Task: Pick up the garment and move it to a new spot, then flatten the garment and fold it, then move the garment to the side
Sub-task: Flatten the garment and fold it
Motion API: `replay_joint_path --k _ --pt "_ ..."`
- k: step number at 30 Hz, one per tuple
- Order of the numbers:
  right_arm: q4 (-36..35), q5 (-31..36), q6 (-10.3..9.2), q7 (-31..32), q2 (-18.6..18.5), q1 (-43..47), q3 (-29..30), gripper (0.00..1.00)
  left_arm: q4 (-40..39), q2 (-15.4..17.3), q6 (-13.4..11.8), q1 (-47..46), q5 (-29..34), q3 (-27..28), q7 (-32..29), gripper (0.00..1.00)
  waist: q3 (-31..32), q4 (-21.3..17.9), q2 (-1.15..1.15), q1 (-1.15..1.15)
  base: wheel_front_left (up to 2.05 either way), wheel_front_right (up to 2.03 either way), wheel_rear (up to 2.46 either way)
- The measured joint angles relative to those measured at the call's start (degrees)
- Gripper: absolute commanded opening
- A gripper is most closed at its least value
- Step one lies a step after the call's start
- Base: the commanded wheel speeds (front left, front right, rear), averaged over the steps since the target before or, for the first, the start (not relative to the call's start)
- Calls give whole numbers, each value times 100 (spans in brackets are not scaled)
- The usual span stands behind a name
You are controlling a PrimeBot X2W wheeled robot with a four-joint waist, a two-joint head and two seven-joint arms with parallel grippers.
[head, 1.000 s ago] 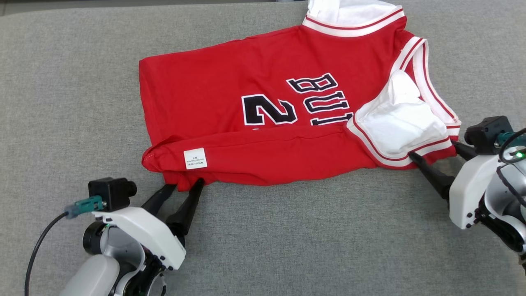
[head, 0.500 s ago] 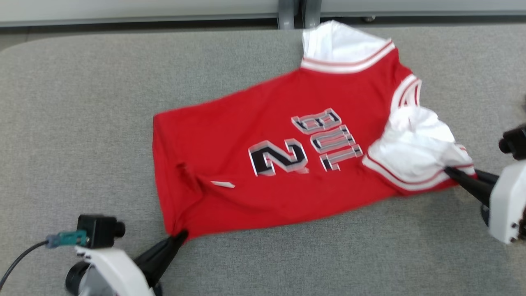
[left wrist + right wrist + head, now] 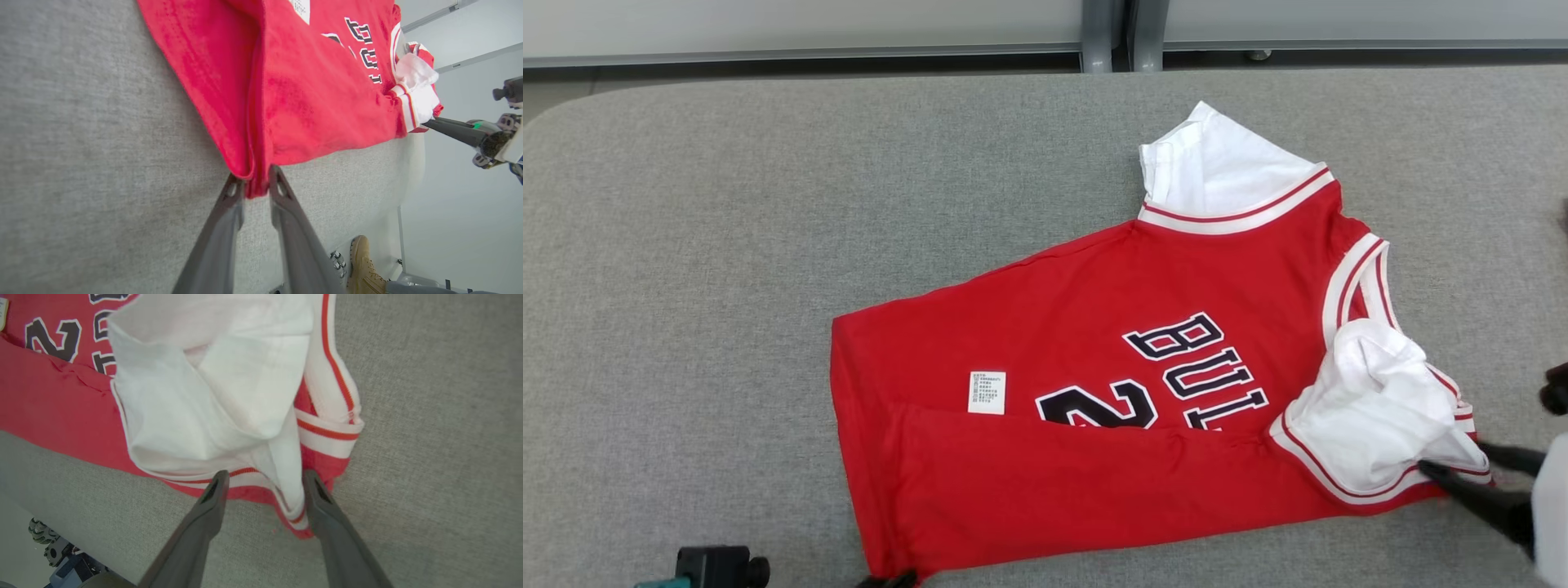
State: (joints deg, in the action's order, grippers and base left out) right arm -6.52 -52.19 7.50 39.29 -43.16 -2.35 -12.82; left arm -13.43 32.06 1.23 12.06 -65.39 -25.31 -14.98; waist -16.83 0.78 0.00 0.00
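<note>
- Jersey (image 3: 1094, 343) lay on grey table (image 3: 727, 245), right of centre in head view, collar end to the right.
- Near long edge was folded up over the front. The fold hid the lower half of the "2" and the bottoms of the letters.
- "BUL" was readable; anything after it was covered by the fold and bunched white sleeve (image 3: 1372, 408).
- White tag (image 3: 987, 392) sat on the red cloth just above the fold; print too small to read.
- Left gripper (image 3: 256, 179): fingers slightly apart, hem corner between the tips and touching both. Could not tell whether clamped or slack. In head view it was almost wholly cut off by the bottom edge.
- Right gripper (image 3: 265, 477): fingers stood wide apart, gripping nothing. Striped armhole edge lay between them, against 1 finger. Its arm was cut off at the right edge of head view.
- Brown boot (image 3: 363, 265) of a person showed past the table edge; the rest was cut off.
</note>
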Motion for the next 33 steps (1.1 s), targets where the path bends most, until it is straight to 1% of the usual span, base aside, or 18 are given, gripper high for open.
replay_joint_path --k 2,4,5,7,9,11,12,15,17,19,23,25,26,27,28,29,31,33 --pt "-155 133 0 2 -78 39 307 100 26 0 -92 89 86 83 156 100 -21 28 0 0 0 0 0" --pt "-372 183 0 2 -163 -12 667 100 -4 126 -242 120 267 265 322 100 -61 41 0 0 0 0 0" --pt "-470 224 0 20 -194 -115 823 100 -57 164 -338 83 353 392 433 100 -91 50 0 0 0 0 0" --pt "-636 339 -1 170 -276 -465 971 100 -198 225 -447 -157 542 520 494 100 -162 79 0 0 0 0 0" --pt "-688 449 -1 358 -255 -979 965 100 -294 187 -575 -594 634 604 493 100 -256 126 0 0 0 0 0" --pt "-628 767 -1 553 -219 -1628 780 100 -275 152 -645 -1159 825 572 370 100 -374 192 0 0 0 0 0" --pt "-534 861 -1 665 -131 -1990 658 100 -214 99 -686 -1452 886 536 300 100 -437 230 0 0 0 0 0" --pt "-46 1310 -1 882 300 -3172 234 100 168 -158 -682 -2346 1025 263 8 100 -682 342 0 0 0 0 0" --pt "432 1647 0 944 558 -3926 8 100 522 -334 -641 -2982 1200 66 -146 100 -878 432 0 0 0 0 0" --pt "972 1951 0 880 802 -4493 -191 100 870 -566 -544 -3500 1313 -132 -225 100 -1067 547 0 0 0 0 0" --pt "1944 2264 0 717 1211 -5133 -480 100 1345 -840 -282 -4056 1508 -527 -397 100 -1346 838 0 0 0 0 0" --pt "2321 2362 0 617 1294 -5302 -593 100 1452 -890 -181 -4202 1593 -668 -461 100 -1450 988 0 0 0 0 0" --pt "2321 2362 0 617 1294 -5302 -593 100 1452 -890 -181 -4202 1593 -668 -461 100 -1450 988 0 0 0 0 0" --pt "2653 2434 0 544 1312 -5426 -724 100 1502 -917 -78 -4296 1607 -760 -506 100 -1537 1119 0 0 0 0 0" --pt "2805 2439 0 508 1325 -5462 -787 100 1506 -912 -33 -4328 1614 -791 -525 100 -1571 1174 0 0 0 0 0" --pt "2805 2439 0 508 1325 -5462 -787 100 1506 -912 -33 -4328 1614 -791 -525 100 -1571 1174 0 0 0 0 0" --pt "2981 2448 0 452 1348 -5532 -943 100 1490 -893 81 -4348 1589 -842 -588 100 -1639 1254 0 0 0 0 0" --pt "3091 2397 0 434 1371 -5640 -1068 100 1481 -895 133 -4379 1504 -857 -665 100 -1681 1300 0 0 0 0 0"
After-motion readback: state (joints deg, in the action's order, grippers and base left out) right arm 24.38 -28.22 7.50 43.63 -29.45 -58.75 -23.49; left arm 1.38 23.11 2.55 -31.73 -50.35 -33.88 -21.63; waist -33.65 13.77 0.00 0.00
